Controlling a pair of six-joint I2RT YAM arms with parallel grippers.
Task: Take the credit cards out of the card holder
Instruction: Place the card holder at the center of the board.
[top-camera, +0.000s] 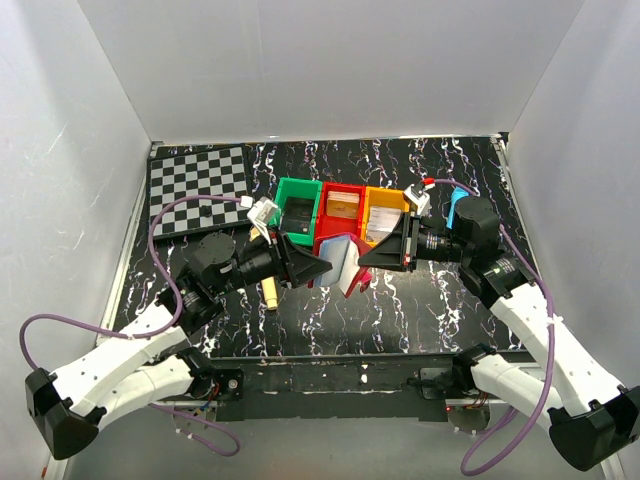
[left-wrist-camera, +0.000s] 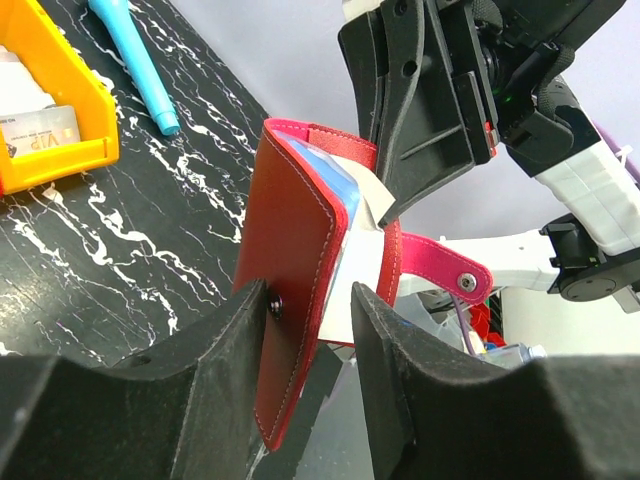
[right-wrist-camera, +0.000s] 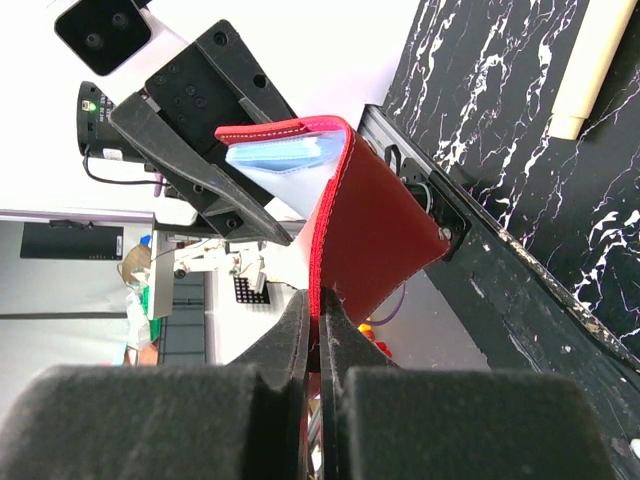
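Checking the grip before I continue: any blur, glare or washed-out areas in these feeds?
Top external: evenly lit and sharp, though the card holder is small. Left wrist: card holder crisp, mild sheen on its blue lining, black foreground soft. Right wrist: card holder sharp, backdrop at upper left washed out white, foreground blurred.

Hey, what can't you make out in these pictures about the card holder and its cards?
Number of cards in the card holder: left wrist view shows only pale edges; the red cover hides the rest.
Top view: the holder's inside is too small, between left gripper and right gripper.
Right wrist view: the pocket shows edge-on, so no card face is visible.
The VIP card in the orange bin: cut off by the left wrist frame edge.
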